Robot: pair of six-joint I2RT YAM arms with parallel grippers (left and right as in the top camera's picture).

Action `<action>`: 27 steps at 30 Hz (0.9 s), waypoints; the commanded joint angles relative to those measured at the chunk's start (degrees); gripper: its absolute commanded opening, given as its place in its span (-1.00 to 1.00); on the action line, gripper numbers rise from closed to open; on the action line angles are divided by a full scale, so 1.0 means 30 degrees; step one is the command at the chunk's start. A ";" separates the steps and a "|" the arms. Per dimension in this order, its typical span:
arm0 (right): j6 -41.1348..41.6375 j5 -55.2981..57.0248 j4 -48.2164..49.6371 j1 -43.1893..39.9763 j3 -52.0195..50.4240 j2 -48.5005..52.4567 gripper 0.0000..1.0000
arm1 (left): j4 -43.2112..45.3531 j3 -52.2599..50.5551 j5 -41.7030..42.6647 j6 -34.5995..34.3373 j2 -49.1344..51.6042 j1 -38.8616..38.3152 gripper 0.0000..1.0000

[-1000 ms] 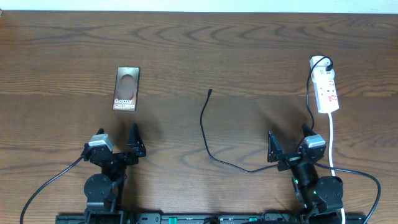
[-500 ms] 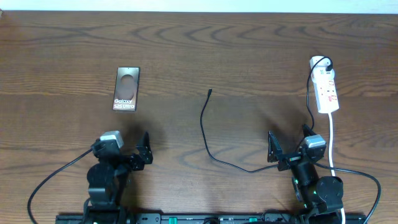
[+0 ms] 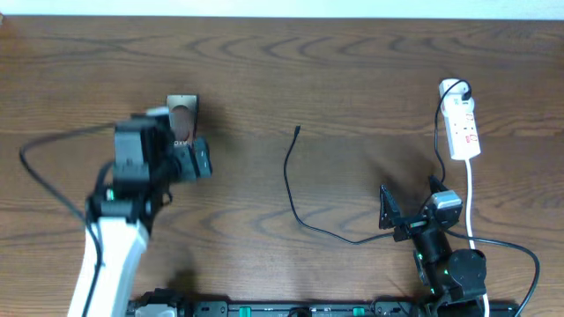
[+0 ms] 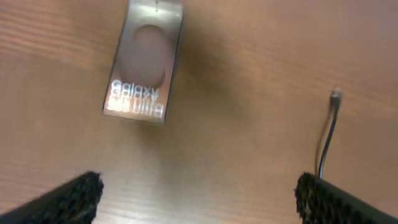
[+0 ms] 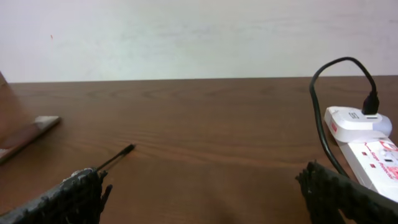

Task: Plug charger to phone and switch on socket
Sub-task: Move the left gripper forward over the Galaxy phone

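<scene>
The phone, a dark brown slab with white lettering, lies at the left; my left arm covers its near end. In the left wrist view the phone lies just ahead of my open, empty left gripper, which hovers above it. The charger cable curves across the middle of the table, and its plug tip lies loose; the tip also shows in the wrist views. The white socket strip lies at the far right. My right gripper is open and empty at the near right.
A white adapter with the black cable in it sits on the strip's far end. The strip's thick white cord runs toward the near edge beside my right arm. A pale wall stands behind the table.
My left arm has reached forward over the phone, covering its near end. The right arm, cable and strip have not moved.
</scene>
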 commanded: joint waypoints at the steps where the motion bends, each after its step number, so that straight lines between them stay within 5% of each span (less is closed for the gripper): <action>1: 0.0168 -0.0117 -0.0029 0.0095 -0.0066 -0.0131 0.99 | -0.2310 0.4131 -0.0947 0.1348 0.2907 0.0051 0.98; 3: 0.0160 -0.0117 -0.0029 0.0095 -0.0066 -0.0131 0.98 | -0.3359 0.5690 -0.1712 0.1741 0.4131 0.0051 0.98; 9: 0.0168 -0.0117 -0.0029 0.0095 -0.0066 -0.0124 0.99 | -0.3468 0.7038 -0.1770 0.8014 0.5304 0.0087 0.98; 22: 0.0168 -0.0117 -0.0029 0.0095 -0.0066 -0.0131 0.98 | -0.3483 0.7031 -0.2055 0.8051 0.5377 0.0087 0.96; 27: 0.0168 -0.0117 -0.0029 0.0095 -0.0066 -0.0131 0.99 | -0.3483 0.7053 -0.3606 0.5996 0.7176 0.0328 0.96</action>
